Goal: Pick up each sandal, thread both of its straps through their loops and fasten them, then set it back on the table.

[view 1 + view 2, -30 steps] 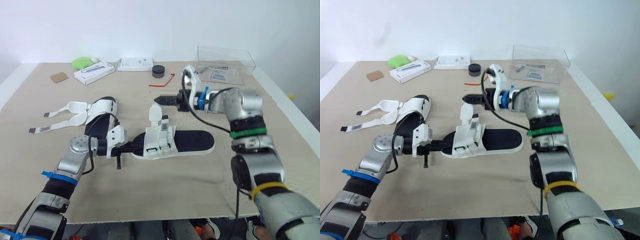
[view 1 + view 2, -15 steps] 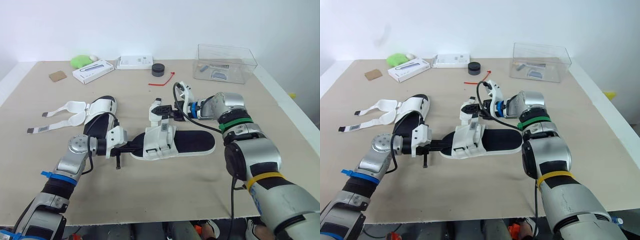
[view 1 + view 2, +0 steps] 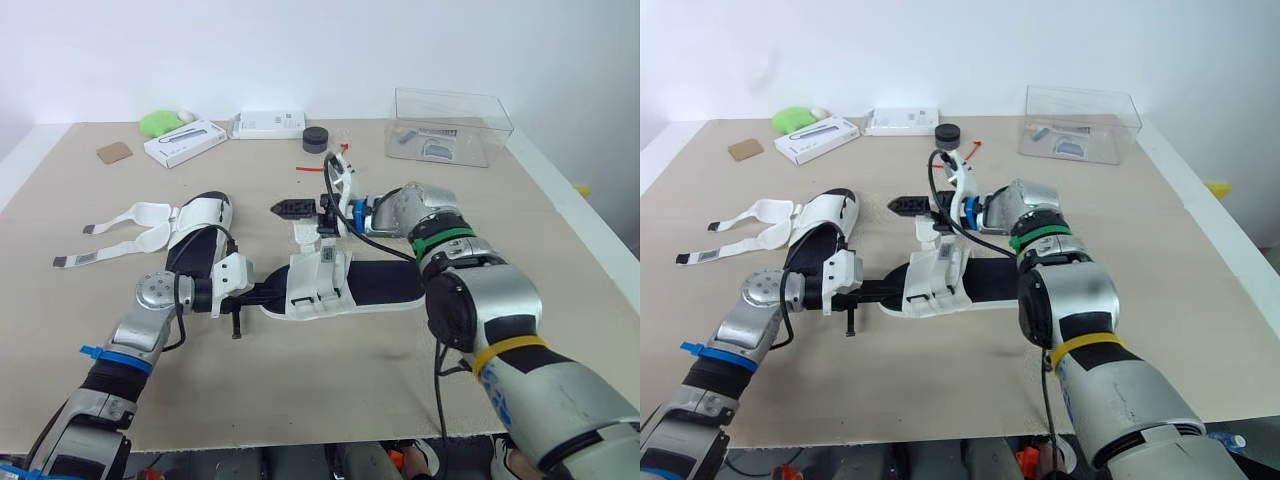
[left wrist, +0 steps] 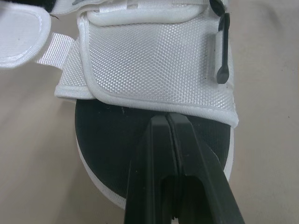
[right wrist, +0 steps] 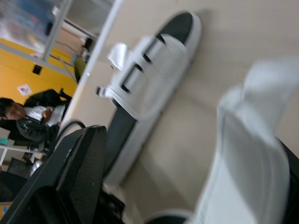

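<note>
The near sandal [image 3: 385,283], black sole with white straps, lies mid-table. My left gripper [image 3: 268,294] is shut over the toe end of its sole [image 4: 140,154]. One of its straps [image 3: 306,232] stands up loose behind the fastened front part. My right gripper [image 3: 285,208] hovers just above that strap, pointing left and open; in the right wrist view the strap [image 5: 243,149] lies between the fingers, close to one. The second sandal [image 3: 195,225] rests to the left with both straps [image 3: 130,215] spread out undone.
At the back stand a clear plastic box [image 3: 450,125], a black round puck [image 3: 316,140], two white boxes [image 3: 186,143] [image 3: 270,124], a green lump [image 3: 162,123], a brown card [image 3: 117,153] and a red tie [image 3: 322,165]. A person [image 5: 18,116] sits beyond the table.
My right gripper has moved a little left and down, and now sits above the raised strap. The left gripper and both sandals have held still.
</note>
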Available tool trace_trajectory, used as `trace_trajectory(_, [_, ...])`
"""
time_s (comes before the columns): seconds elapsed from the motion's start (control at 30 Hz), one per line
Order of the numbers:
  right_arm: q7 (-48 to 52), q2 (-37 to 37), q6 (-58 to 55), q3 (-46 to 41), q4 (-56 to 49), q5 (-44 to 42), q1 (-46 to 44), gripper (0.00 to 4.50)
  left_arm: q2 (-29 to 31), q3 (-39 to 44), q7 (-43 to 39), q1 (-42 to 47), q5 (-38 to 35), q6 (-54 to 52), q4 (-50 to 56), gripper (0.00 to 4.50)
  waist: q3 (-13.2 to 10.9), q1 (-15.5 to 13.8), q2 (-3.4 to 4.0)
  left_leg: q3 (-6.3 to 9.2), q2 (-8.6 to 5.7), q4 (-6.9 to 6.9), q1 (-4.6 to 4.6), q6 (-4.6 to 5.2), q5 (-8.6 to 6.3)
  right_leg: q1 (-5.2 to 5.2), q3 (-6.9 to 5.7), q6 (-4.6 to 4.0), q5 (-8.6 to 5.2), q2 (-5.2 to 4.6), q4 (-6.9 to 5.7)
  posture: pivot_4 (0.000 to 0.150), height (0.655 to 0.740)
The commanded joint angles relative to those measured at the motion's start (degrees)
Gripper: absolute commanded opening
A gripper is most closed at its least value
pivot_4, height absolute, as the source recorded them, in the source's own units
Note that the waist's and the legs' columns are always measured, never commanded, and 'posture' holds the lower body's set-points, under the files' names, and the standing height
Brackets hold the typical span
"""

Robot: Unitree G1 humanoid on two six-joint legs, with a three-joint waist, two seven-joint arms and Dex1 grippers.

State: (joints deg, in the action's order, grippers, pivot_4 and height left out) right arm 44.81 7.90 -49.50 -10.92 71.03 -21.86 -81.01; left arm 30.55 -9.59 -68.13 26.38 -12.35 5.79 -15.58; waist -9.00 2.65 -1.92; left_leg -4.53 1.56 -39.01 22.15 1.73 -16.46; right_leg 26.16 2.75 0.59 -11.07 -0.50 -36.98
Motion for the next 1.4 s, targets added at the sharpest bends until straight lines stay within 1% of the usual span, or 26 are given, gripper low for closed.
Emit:
trace_trajectory(0.03, [-0.20, -0.13, 2.37, -2.68, 0.05, -0.75, -2.94, 4.46, 1.20, -0.42, 0.77, -1.44, 2.04, -1.60, -0.76, 0.00, 0.00, 0.00, 0.00, 0.01, 0.00, 0.00, 0.01, 0.00, 0.00, 0.00, 0.00, -0.01, 0.00, -0.01, 0.00, 0.150, 0.7400])
trace_trajectory(0.4, [-0.04, 0.77, 4.09, -5.58, 0.88, -0.60, -5.94, 4.46, 1.03, -0.46, 1.09, -1.76, 2.14, -1.98, -0.24, 0.00, 0.00, 0.01, 0.00, 0.00, 0.01, 0.00, 0.05, -0.02, 0.00, 0.05, -0.01, -0.03, 0.02, -0.01, -0.02, 0.150, 0.7400])
trace_trajectory(0.73, [-1.05, 1.21, 3.88, -6.35, 1.00, 0.18, -6.19, 4.46, 0.46, -0.77, 1.14, -1.34, 2.29, -1.68, -0.95, 0.00, 0.00, 0.01, 0.00, -0.01, 0.00, 0.00, 0.05, -0.03, 0.01, 0.05, 0.00, -0.05, 0.03, -0.01, -0.02, 0.150, 0.7400])
trace_trajectory(0.8, [-1.30, 1.16, 4.37, -6.39, 0.97, 0.29, -5.91, 3.97, 0.37, -0.83, 1.14, -1.32, 2.32, -1.68, -1.09, 0.00, 0.00, 0.01, 0.00, 0.00, 0.00, 0.00, 0.05, -0.04, 0.01, 0.05, -0.01, -0.05, 0.03, -0.01, -0.02, 0.150, 0.7400])
trace_trajectory(0.83, [-1.34, 1.15, 4.79, -6.66, 0.91, 0.13, -5.82, 3.80, 0.36, -0.86, 1.10, -1.34, 2.32, -1.71, -1.13, 0.00, 0.00, 0.01, 0.00, -0.01, 0.00, 0.00, 0.05, -0.04, 0.01, 0.05, -0.01, -0.05, 0.03, -0.01, -0.02, 0.150, 0.7400])
trace_trajectory(0.93, [-0.34, 1.34, 5.01, -6.80, 0.68, -0.03, -5.94, 2.41, 0.39, -0.86, 1.05, -1.44, 2.27, -1.83, -1.03, 0.00, 0.00, 0.01, 0.00, -0.01, 0.00, 0.00, 0.05, -0.04, 0.01, 0.05, -0.01, -0.04, 0.04, -0.01, -0.02, 0.150, 0.7400])
trace_trajectory(1.0, [1.26, 1.51, 5.43, -5.79, 0.27, 0.69, -5.86, 1.35, 0.45, -0.83, 1.05, -1.55, 2.28, -1.80, -1.01, 0.00, 0.00, 0.01, 0.00, -0.01, 0.00, 0.00, 0.05, -0.04, 0.01, 0.05, -0.01, -0.03, 0.04, -0.01, -0.02, 0.150, 0.7400])
trace_trajectory(1.07, [6.32, 1.64, 8.23, -2.40, -1.61, 3.09, -4.73, 0.34, 0.54, -0.78, 1.07, -1.72, 2.26, -1.85, -0.89, 0.00, 0.00, 0.01, 0.00, -0.01, 0.00, 0.00, 0.05, -0.05, 0.01, 0.05, -0.02, -0.03, 0.04, 0.00, -0.02, 0.150, 0.7400])
trace_trajectory(1.1, [8.78, 1.64, 9.95, -0.74, -2.51, 4.31, -4.15, 0.09, 0.56, -0.75, 1.08, -1.76, 2.25, -1.87, -0.87, 0.00, 0.00, 0.01, 0.01, -0.01, 0.00, 0.00, 0.05, -0.05, 0.01, 0.05, -0.03, -0.03, 0.04, 0.00, -0.02, 0.150, 0.7400])
trace_trajectory(1.17, [16.60, 1.83, 17.19, 5.47, -6.82, 8.35, -1.10, 0.09, 0.65, -0.68, 1.07, -1.82, 2.23, -1.91, -0.90, 0.00, 0.01, 0.01, 0.00, -0.01, 0.00, 0.00, 0.04, -0.05, 0.01, 0.05, -0.05, -0.02, 0.05, 0.06, -0.02, 0.150, 0.7400])
trace_trajectory(1.2, [18.90, 1.92, 19.67, 7.42, -8.32, 9.58, -0.01, 0.09, 0.72, -0.63, 1.03, -1.92, 2.19, -1.92, -0.82, 0.00, 0.01, 0.01, 0.01, -0.01, -0.01, 0.00, 0.05, -0.05, 0.01, 0.05, -0.05, -0.01, 0.05, 0.09, -0.02, 0.150, 0.7400])
trace_trajectory(1.3, [24.71, 2.69, 39.59, 13.70, -18.37, 13.95, 7.67, 0.09, 0.88, -0.51, 0.89, -1.91, 2.08, -2.05, -0.93, 0.00, 0.03, 0.01, -0.01, 0.01, -0.02, -0.01, 0.04, -0.05, 0.01, 0.04, -0.08, 0.02, 0.07, 0.13, -0.03, 0.150, 0.7400])
trace_trajectory(1.4, [26.83, 2.88, 59.32, 15.45, -24.30, 15.19, 13.31, 0.09, 0.86, -0.46, 0.73, -1.64, 1.99, -2.13, -1.16, 0.00, 0.02, 0.02, 0.01, -0.01, -0.01, -0.01, 0.04, -0.10, 0.00, 0.05, -0.08, 0.05, 0.09, 0.08, -0.04, 0.150, 0.7400])
